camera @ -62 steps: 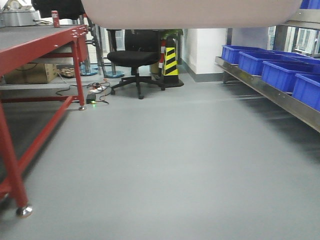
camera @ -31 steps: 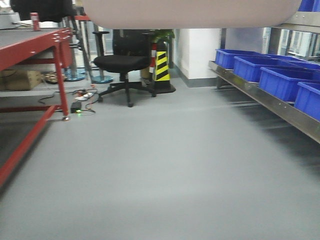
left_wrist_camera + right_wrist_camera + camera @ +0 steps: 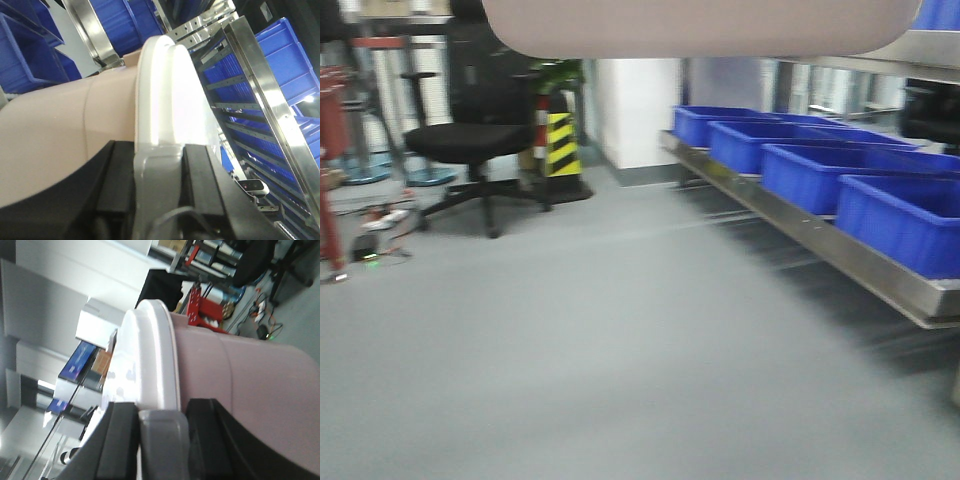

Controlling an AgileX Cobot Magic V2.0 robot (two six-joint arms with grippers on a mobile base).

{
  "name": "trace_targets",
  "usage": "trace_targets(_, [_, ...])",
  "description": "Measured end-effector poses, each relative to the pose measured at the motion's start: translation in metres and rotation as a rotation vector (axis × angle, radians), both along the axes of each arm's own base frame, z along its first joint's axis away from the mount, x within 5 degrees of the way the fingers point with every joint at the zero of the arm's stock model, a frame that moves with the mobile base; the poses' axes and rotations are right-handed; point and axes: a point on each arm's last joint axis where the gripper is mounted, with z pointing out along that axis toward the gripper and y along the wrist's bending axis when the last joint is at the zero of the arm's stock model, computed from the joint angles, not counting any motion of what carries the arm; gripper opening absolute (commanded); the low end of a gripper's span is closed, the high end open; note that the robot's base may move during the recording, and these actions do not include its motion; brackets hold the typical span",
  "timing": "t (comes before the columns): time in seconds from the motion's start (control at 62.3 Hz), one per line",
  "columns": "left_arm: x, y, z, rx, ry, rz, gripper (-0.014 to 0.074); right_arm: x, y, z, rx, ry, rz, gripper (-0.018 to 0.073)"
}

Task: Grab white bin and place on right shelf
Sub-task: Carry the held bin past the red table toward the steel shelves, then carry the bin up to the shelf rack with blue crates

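Front view: the white bin [image 3: 700, 25] fills the top edge, held off the floor, near the right shelf [image 3: 840, 252] that carries blue bins [image 3: 815, 175]. Left wrist view: the left claw [image 3: 157, 150] is clamped on the bin's lidded rim. Right wrist view: the right claw [image 3: 162, 407] grips the lidded rim too.

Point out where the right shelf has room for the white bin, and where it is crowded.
On the right shelf the lower tier is crowded: four blue bins side by side. Only the grey floor between its rail, the office chair and striped cone is bare. The upper tier's top is hidden.
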Motion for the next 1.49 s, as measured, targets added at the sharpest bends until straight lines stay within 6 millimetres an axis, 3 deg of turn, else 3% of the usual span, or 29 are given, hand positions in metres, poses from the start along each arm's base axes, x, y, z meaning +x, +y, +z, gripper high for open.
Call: trace_targets(1.494, [0.0004, -0.0001, -0.0006, 0.002, 0.001, 0.0, -0.0118, 0.0012, -0.0005, -0.0011, 0.002, 0.004, -0.002, 0.006])
